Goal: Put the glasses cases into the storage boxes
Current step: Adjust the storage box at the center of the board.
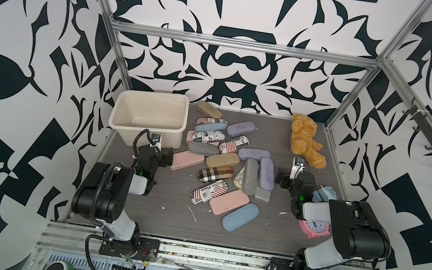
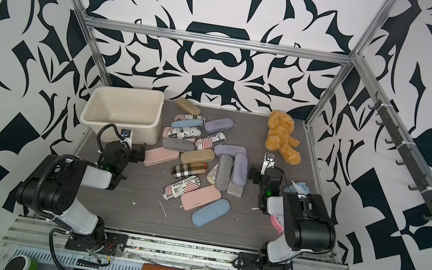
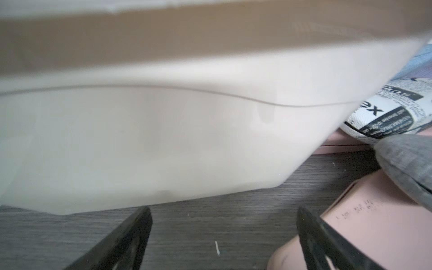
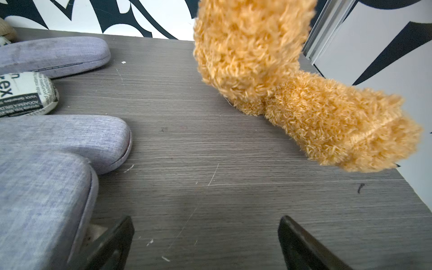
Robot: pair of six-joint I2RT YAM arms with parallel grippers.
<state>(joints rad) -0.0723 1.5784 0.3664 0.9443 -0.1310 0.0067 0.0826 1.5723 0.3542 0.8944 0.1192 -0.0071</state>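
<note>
Rounded cream tub [image 1: 170, 138], glasses cases [image 1: 222, 160] heaped beside it — pink, lilac, newsprint, left gripper [image 3: 222, 236], right gripper [image 4: 205, 243] both wide

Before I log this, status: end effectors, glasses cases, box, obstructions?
Left end effector open, empty, beside pink case. Right end effector open, empty. Box empty, cases piled on table. Teddy aside, not blocking.

Storage box [image 3: 163, 140] blurred; pink clock [image 1: 312, 227] half under right arm [image 1: 352, 230]
</note>
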